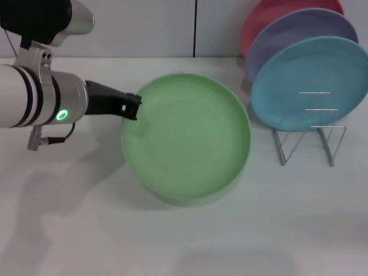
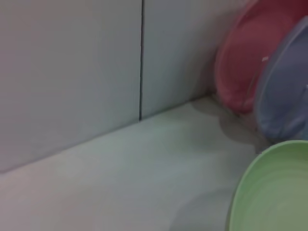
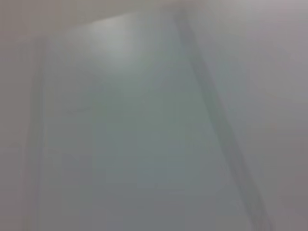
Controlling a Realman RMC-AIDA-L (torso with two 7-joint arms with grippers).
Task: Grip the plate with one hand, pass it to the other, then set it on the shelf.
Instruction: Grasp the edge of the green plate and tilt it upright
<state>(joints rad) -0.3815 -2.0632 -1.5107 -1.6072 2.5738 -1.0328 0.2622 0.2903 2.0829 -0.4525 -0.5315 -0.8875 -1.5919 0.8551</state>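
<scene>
I see the round light-green matte plastic plate [image 1: 187, 138], faint concentric rings inside, lifted above the white table [image 1: 69, 230]. The left gripper's [image 1: 131, 107] jaws clamp its left rim.

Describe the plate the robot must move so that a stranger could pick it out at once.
Start at the wire rack on the right of the white table, holding three upright plates. Left of it the light-green plate is alone, its rim at the left end effector.
</scene>
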